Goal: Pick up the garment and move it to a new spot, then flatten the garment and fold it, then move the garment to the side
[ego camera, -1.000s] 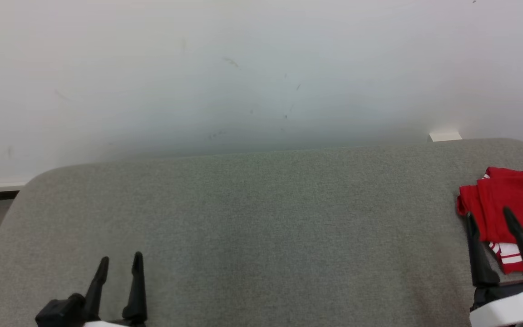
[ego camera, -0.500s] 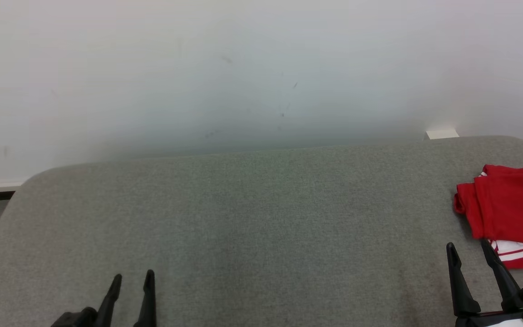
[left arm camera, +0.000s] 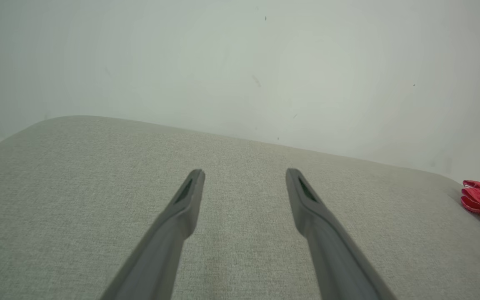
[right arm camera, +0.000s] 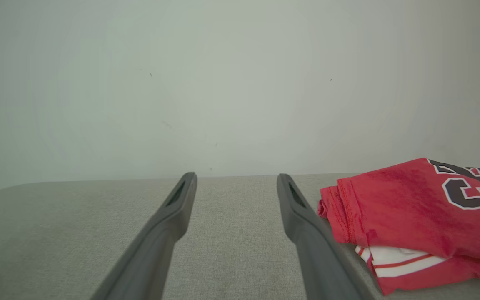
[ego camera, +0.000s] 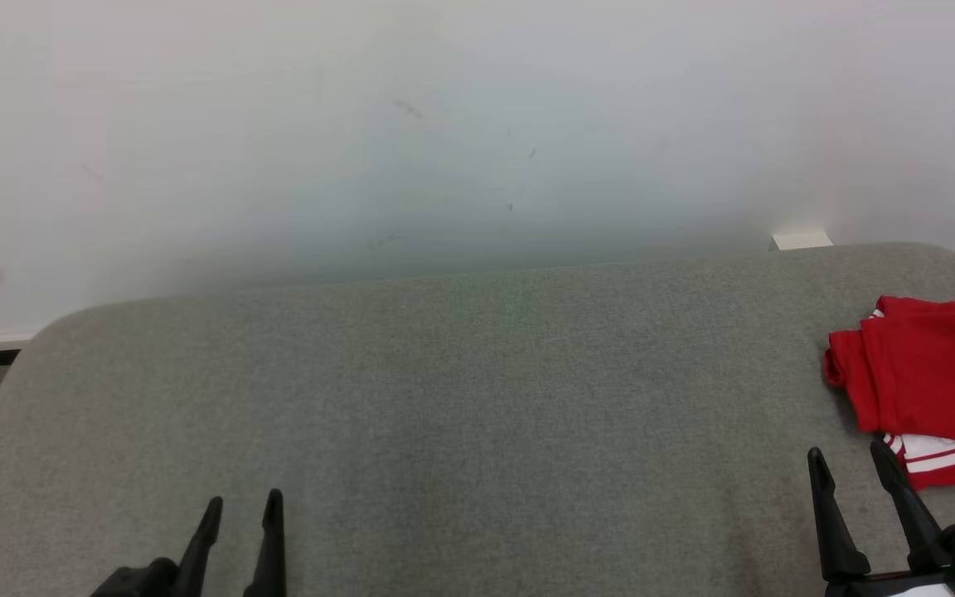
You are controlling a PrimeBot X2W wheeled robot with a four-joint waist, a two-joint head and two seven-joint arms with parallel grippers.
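In the head view, the left pincer [ego camera: 244, 499] and the right pincer [ego camera: 847, 452] stand low over the grey fabric surface [ego camera: 461, 398]. Both have their jaws spread with nothing between them. The red garment [ego camera: 929, 373] lies folded in a compact stack just ahead of the right pincer and to its right, near the surface's rim and well apart from the left pincer. That spot at the margin suits the task's last step, so the bundle looks set aside rather than waiting to be worked.

In the left wrist view, the two fingers [left arm camera: 181, 208] splay wide above bare fabric and point toward the pale wall [left arm camera: 240, 62]. A sliver of red shows far off to their right.

In the right wrist view, this pincer's fingers are also parted and hold nothing. The garment sits just beside the right-hand finger; I cannot tell whether cloth and finger touch. A red layer with dark, white-edged numerals lies over a white, red-striped band, and the near corner is slightly bunched. Open jaws make sense here, as the fold seems done and nothing needs holding.
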